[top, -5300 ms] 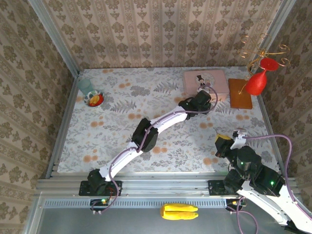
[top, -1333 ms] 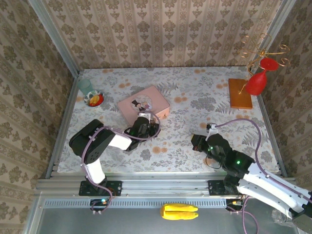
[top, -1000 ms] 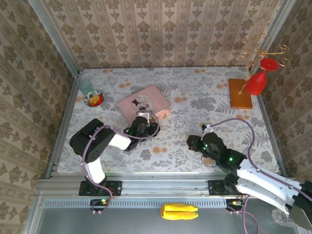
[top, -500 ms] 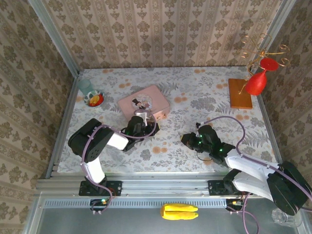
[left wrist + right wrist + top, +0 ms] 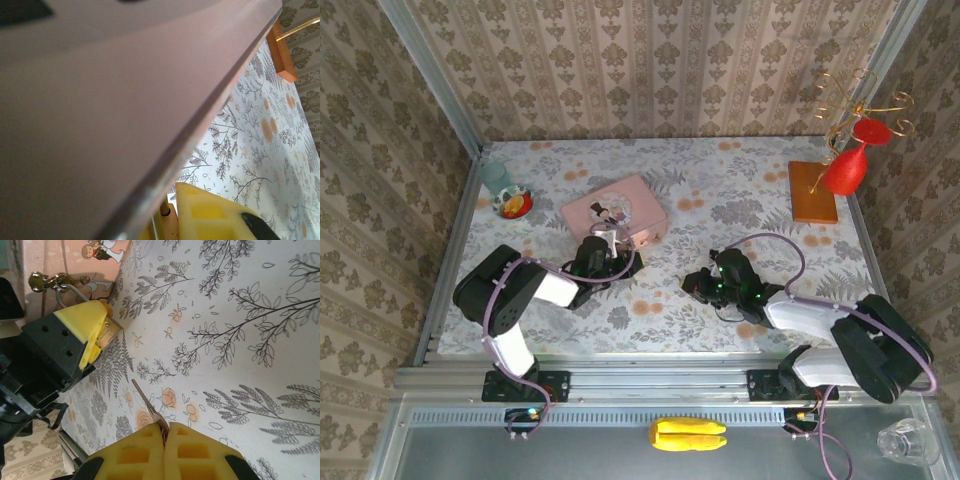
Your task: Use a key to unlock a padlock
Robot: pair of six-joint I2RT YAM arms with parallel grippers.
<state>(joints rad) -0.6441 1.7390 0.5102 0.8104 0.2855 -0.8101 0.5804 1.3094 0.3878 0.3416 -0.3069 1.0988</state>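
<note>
The tiny padlock, brass body with a silvery shackle, sits between the yellow pads of my left gripper, which is shut on it. In the top view that left gripper lies against the front edge of the pink tin. The left wrist view shows one yellow pad and the brass body tight under the tin's wall. My right gripper is shut on the key, whose blade points at the padlock across a gap. From above, the right gripper is right of the left one.
A wooden stand with a red glass is at the back right. A small cup and a dish sit at the back left. A yellow object lies on the front rail.
My right gripper has swung left across the table with the key, closing on the left gripper. The left gripper has moved left and forward with the tin.
</note>
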